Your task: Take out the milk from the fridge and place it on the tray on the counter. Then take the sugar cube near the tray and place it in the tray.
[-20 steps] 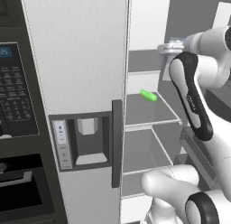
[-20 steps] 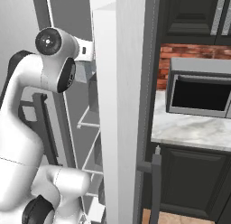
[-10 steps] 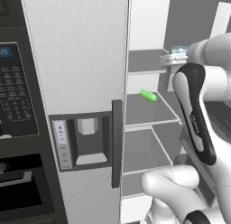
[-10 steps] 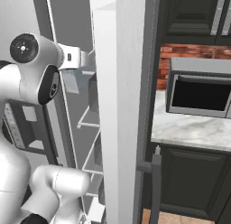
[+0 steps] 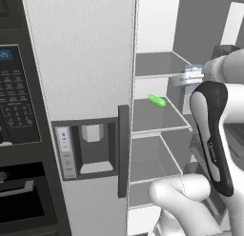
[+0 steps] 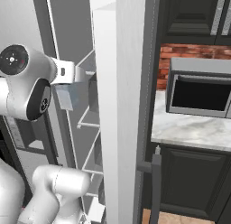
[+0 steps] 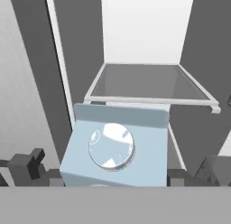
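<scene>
milk (image 7: 115,148) clamped between gripper (image 7: 110,175) fingers, held off the shelves | fridge (image 5: 86,63) door open | glass shelf edge ahead, bare | green item (image 5: 157,100) well apart on lower shelf

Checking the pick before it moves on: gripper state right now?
Gripper: closed on the milk, a finger on each side.

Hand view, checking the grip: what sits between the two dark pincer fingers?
The pale blue-grey gabled milk carton fills the gap, one dark finger on each side of it, in the hand view.
</scene>
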Controlling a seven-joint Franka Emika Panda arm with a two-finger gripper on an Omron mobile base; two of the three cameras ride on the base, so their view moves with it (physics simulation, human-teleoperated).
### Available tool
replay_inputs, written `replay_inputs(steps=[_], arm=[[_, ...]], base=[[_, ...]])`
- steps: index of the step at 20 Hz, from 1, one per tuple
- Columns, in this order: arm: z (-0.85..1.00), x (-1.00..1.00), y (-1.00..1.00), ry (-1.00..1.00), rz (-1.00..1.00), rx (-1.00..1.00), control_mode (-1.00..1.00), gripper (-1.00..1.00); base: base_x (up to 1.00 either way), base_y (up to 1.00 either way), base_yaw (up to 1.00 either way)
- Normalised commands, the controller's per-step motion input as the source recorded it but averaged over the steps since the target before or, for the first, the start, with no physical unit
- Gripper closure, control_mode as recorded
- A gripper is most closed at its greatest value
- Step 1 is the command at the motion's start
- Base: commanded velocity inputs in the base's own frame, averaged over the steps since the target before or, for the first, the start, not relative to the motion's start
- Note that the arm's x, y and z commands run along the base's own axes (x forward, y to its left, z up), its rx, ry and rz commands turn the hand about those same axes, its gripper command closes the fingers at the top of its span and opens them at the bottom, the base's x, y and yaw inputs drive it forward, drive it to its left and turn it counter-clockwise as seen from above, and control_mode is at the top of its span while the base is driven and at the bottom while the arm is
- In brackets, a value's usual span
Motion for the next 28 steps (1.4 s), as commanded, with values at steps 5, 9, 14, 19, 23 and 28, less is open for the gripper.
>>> replay_inputs(steps=[5, 9, 14, 19, 23, 28], arm=[[-0.03, -0.40, 0.02, 0.00, 0.00, 0.00, -1.00, 1.00], [0.00, -0.51, 0.00, 0.00, 0.00, 0.00, 1.00, 1.00], [0.00, 0.00, 0.00, 0.00, 0.00, 0.00, 1.00, 1.00], [0.00, 0.00, 0.00, 0.00, 0.00, 0.00, 1.00, 1.00], [0.00, 0.00, 0.00, 0.00, 0.00, 0.00, 1.00, 1.00], [0.00, 0.00, 0.00, 0.00, 0.00, 0.00, 1.00, 1.00]], base=[[0.00, 0.00, 0.00], [-0.20, 0.00, 0.00], [-0.97, 0.03, 0.00], [-1.00, 0.11, 0.00], [-1.00, 0.08, 0.00], [-0.95, 0.05, 0.09]])
